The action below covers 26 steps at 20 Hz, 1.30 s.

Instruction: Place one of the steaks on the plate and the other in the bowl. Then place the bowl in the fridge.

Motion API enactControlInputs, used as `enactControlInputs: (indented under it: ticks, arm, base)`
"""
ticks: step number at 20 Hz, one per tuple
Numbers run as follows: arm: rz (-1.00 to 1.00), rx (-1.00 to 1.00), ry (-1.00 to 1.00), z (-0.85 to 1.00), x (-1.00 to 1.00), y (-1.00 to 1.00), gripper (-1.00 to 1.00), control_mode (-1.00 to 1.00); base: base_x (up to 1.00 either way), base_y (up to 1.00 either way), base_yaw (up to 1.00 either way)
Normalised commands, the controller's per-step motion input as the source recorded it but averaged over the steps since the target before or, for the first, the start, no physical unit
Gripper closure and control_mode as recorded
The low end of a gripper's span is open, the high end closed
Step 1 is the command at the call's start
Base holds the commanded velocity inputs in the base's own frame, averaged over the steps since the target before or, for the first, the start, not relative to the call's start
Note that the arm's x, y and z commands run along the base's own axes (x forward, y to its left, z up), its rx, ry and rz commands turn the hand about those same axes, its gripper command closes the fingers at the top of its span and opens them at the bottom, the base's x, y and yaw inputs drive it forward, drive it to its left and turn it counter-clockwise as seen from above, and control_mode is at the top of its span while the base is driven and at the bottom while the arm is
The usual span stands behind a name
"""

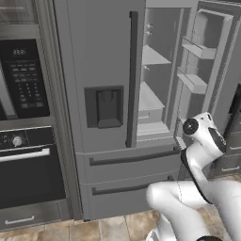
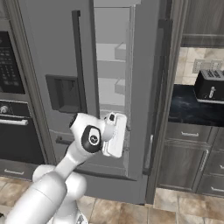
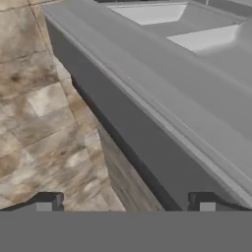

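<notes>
The tall grey fridge [image 1: 103, 56] [image 2: 57, 43] stands with its right door [image 1: 202, 56] swung open, and bare shelves show inside [image 1: 150, 96]. My hand [image 2: 114, 135] hangs low in front of the open compartment, by the door's lower edge. In the hand view my gripper [image 3: 125, 202] is open, its two fingertips [image 3: 47, 202] wide apart with nothing between them, looking down at a grey fridge edge [image 3: 162, 98] and the floor. The steaks, the plate and the bowl are out of view.
A black wall oven [image 1: 23, 164] with a control panel [image 1: 23, 75] stands left of the fridge. To the right, a toaster [image 2: 210, 85] sits on a dark counter [image 2: 188, 109] above grey cabinets [image 2: 188, 162]. Tan tile floor [image 3: 39, 113] lies below.
</notes>
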Motion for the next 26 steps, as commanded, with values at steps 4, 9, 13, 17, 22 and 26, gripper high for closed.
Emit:
enactControlInputs:
  ticks: [4, 9, 13, 17, 22, 26]
  arm:
    - [0.00, 0.00, -0.04, 0.41, -0.01, 0.58, -1.00, -1.00]
    - [-0.03, 0.01, -0.24, 0.35, 0.01, 1.00, -1.00, -1.00]
    - [-0.37, 0.55, -0.34, -0.01, 0.33, 0.60, -1.00, -1.00]
    - [-0.59, 0.71, -0.40, -0.13, 0.46, 0.00, -1.00, -1.00]
    - [-0.63, 0.46, -0.41, -0.05, 0.52, 0.19, -1.00, -1.00]
    - [-0.37, 0.77, -0.18, -0.35, 0.26, 0.47, -1.00, -1.00]
  base:
    - [0.00, 0.00, 0.00]
    - [0.00, 0.00, 0.00]
    - [0.00, 0.00, 0.00]
    - [0.00, 0.00, 0.00]
    - [0.00, 0.00, 0.00]
    - [0.00, 0.00, 0.00]
